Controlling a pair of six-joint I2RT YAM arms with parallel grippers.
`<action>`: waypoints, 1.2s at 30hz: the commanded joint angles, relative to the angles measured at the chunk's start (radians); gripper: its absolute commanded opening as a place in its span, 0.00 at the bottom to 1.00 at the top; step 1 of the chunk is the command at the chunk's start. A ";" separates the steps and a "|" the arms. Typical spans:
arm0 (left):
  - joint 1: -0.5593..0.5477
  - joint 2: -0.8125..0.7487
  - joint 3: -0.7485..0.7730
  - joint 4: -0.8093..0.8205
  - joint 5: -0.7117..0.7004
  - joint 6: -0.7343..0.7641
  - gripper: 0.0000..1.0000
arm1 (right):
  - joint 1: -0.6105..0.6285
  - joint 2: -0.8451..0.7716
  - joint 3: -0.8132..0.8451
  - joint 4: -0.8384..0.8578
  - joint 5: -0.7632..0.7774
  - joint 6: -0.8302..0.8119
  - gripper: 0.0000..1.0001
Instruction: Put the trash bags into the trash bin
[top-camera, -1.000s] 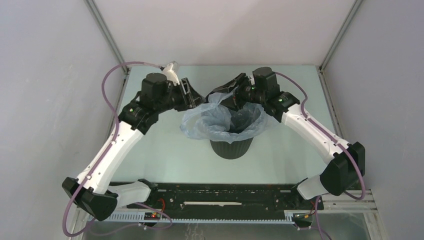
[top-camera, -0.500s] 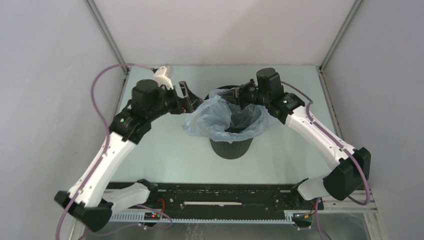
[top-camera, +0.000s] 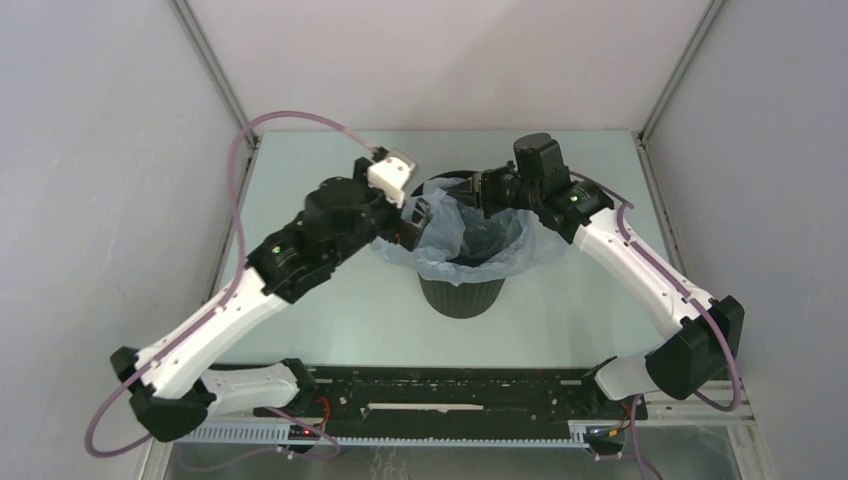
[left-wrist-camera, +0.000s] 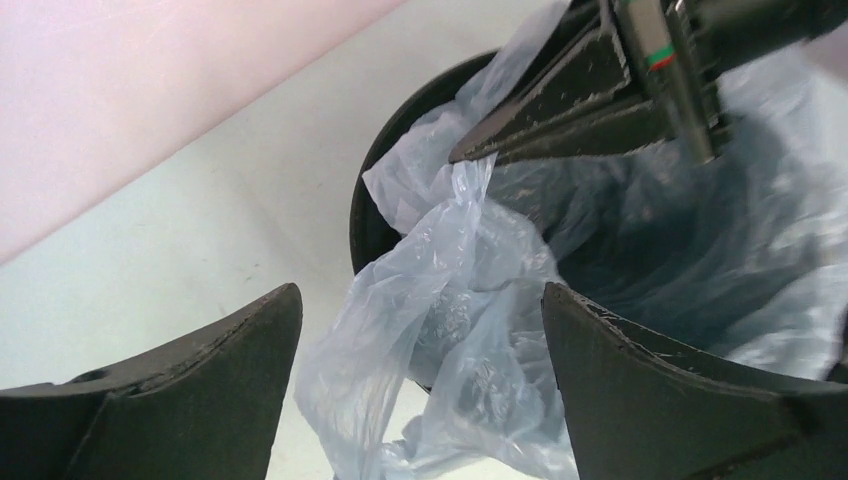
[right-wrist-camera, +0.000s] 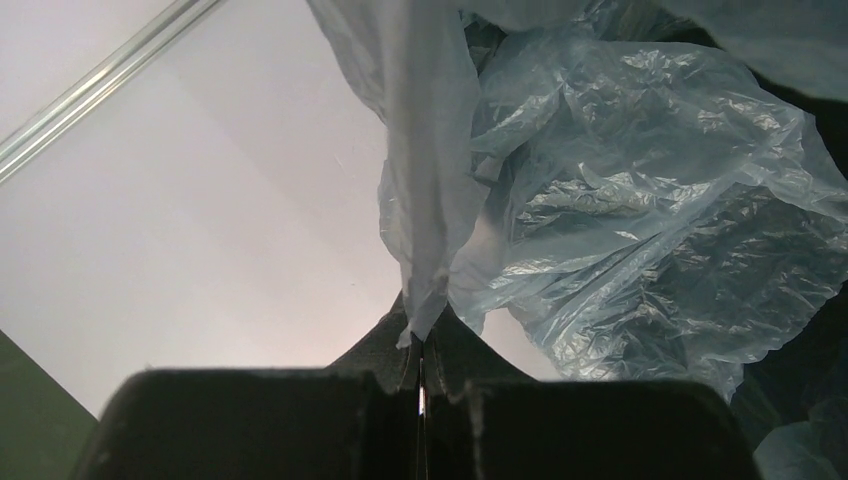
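The black ribbed trash bin (top-camera: 462, 297) stands mid-table, with the pale blue trash bag (top-camera: 440, 245) draped inside it and over its rim. My right gripper (top-camera: 470, 195) is at the bin's back rim, shut on a strip of the bag's edge (right-wrist-camera: 430, 250); in the right wrist view the film runs into the closed tips (right-wrist-camera: 420, 330). My left gripper (top-camera: 418, 215) hovers at the bin's left rim, wide open. In the left wrist view, loose folds of the bag (left-wrist-camera: 450, 330) hang between its fingers (left-wrist-camera: 421, 290) and spill outside the bin rim (left-wrist-camera: 372, 210).
Grey enclosure walls and metal frame posts (top-camera: 210, 70) close in the table on both sides and at the back. The black arm-mount rail (top-camera: 450, 395) runs along the near edge. My two grippers are close together over the bin (left-wrist-camera: 465, 155).
My left arm turned its gripper at the bin's left rim, opening wide. My right gripper closed on the bag's edge and stayed near the back rim.
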 joint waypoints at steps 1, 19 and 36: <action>-0.020 0.053 0.019 0.049 -0.104 0.209 0.94 | 0.003 0.000 0.035 -0.011 0.029 0.038 0.00; -0.017 0.207 0.111 0.008 -0.258 0.205 0.42 | 0.036 0.022 0.041 -0.021 0.061 -0.006 0.21; 0.157 0.301 0.266 -0.178 0.070 -0.201 0.00 | -0.270 -0.129 0.053 0.043 -0.309 -1.005 0.73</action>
